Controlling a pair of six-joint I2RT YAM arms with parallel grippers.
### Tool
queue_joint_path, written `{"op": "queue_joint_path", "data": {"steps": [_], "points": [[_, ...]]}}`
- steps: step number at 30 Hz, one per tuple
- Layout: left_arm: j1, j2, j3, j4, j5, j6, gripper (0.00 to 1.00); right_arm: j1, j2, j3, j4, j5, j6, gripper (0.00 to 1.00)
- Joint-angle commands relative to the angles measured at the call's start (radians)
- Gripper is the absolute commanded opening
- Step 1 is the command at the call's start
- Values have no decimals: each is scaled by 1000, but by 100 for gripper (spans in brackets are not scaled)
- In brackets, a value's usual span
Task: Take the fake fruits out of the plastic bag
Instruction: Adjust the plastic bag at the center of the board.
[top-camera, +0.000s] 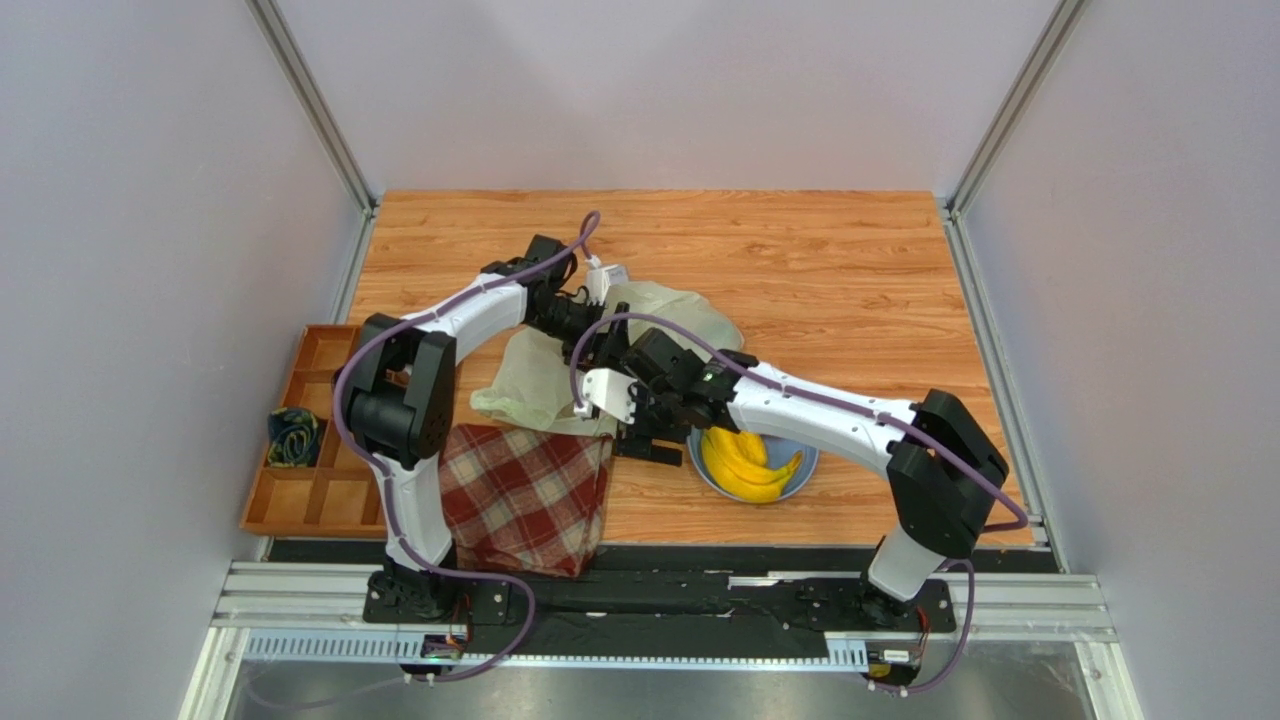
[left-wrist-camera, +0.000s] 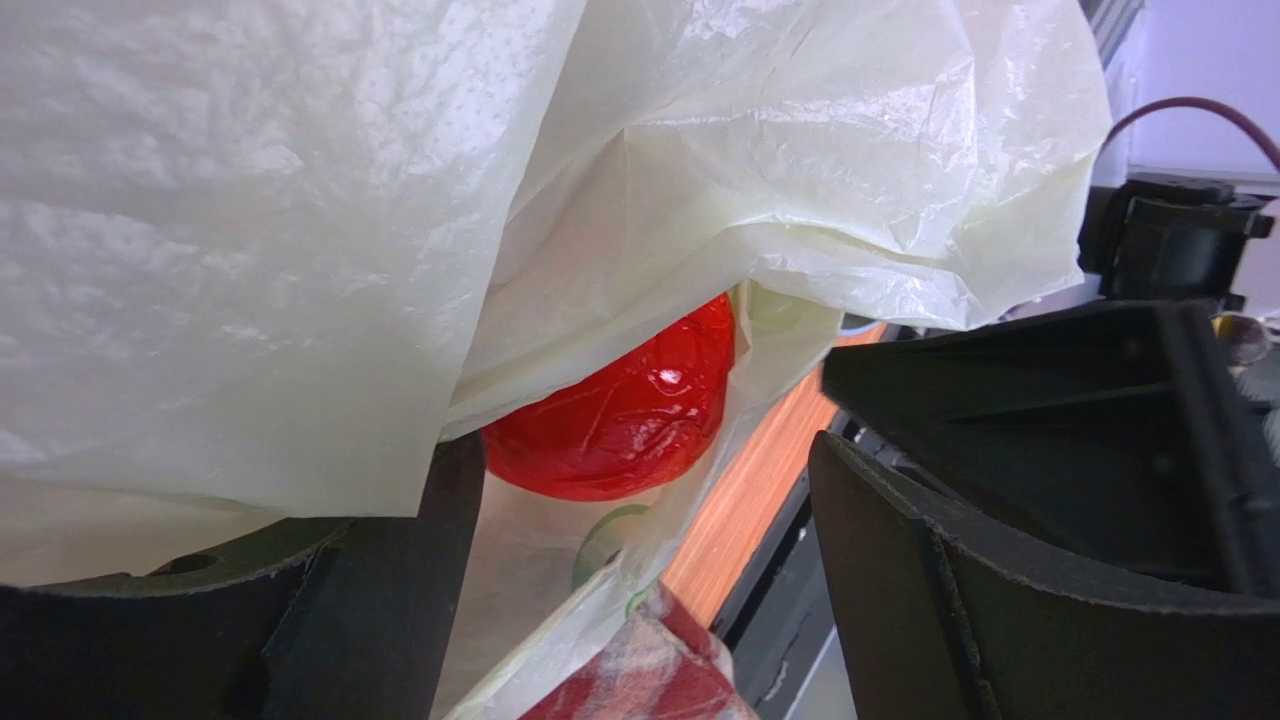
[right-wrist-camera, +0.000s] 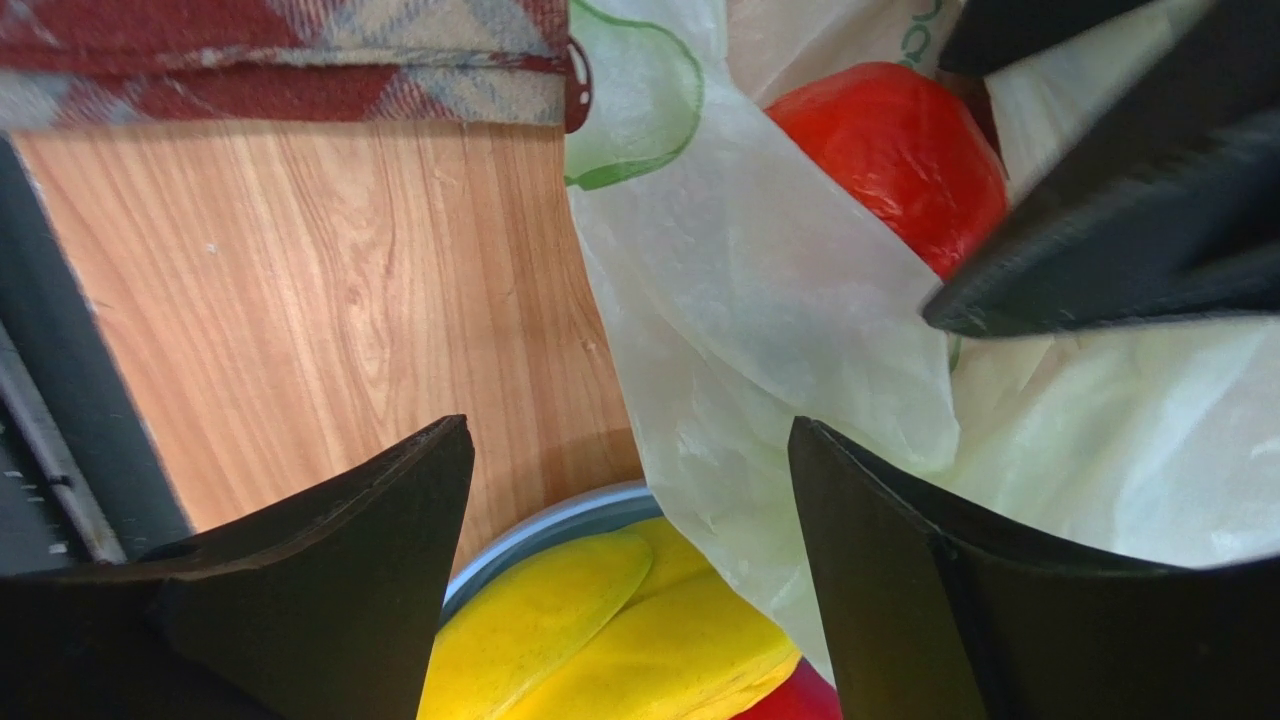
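The pale yellow-green plastic bag (top-camera: 661, 318) lies crumpled mid-table. A red round fruit (left-wrist-camera: 624, 413) sits inside it and also shows through the bag mouth in the right wrist view (right-wrist-camera: 894, 150). My left gripper (top-camera: 601, 290) is open at the bag's far side, with bag film (left-wrist-camera: 301, 240) draped over its left finger (left-wrist-camera: 398, 600). My right gripper (top-camera: 646, 435) is open and empty at the bag's near edge, above the blue plate (top-camera: 804, 468). The yellow banana bunch (top-camera: 747, 462) lies in the plate with a red fruit (right-wrist-camera: 796, 702) beside it. Other fruits are hidden.
A red plaid cloth (top-camera: 526, 495) lies at the near edge, touching the bag. A wooden compartment tray (top-camera: 308, 435) stands at the left. The left gripper's finger (right-wrist-camera: 1127, 225) shows close by in the right wrist view. Bare wood (right-wrist-camera: 331, 300) lies between cloth and plate.
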Motion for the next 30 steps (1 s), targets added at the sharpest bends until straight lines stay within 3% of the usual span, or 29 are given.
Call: {"op": "queue_joint_path", "data": {"steps": [1, 4, 6, 7, 8, 11, 16, 17, 19, 20, 23, 30], "points": [[9, 7, 5, 10, 67, -36, 86, 58, 33, -47, 122, 154, -157, 81], [10, 15, 9, 9, 66, -38, 86, 78, 72, -80, 187, 238, -176, 79], [10, 20, 11, 7, 53, -38, 86, 78, 105, -81, 208, 286, -171, 68], [10, 21, 12, 6, 49, -36, 86, 80, 113, -81, 208, 293, -168, 58], [10, 23, 12, 4, 41, -33, 85, 80, 121, -80, 192, 290, -167, 29], [10, 26, 11, 1, 29, -29, 86, 99, 107, -99, 144, 249, -141, 0], [-4, 23, -9, -4, 12, -6, 89, 126, 67, -167, 113, 212, -84, 1], [-8, 23, -15, -2, -5, 4, 89, 126, 70, -166, 109, 212, -79, 4], [-31, 21, -35, 4, -14, 5, 89, 126, 76, -162, 113, 212, -73, 18], [-40, 23, -40, 9, -19, 5, 89, 127, 73, -159, 113, 214, -73, 40], [-79, 36, -32, 15, -58, -5, 89, 130, 52, -153, 103, 232, -73, 59], [-100, 116, 52, 7, -131, -30, 89, 124, -88, -109, -18, 192, -78, 64]]}}
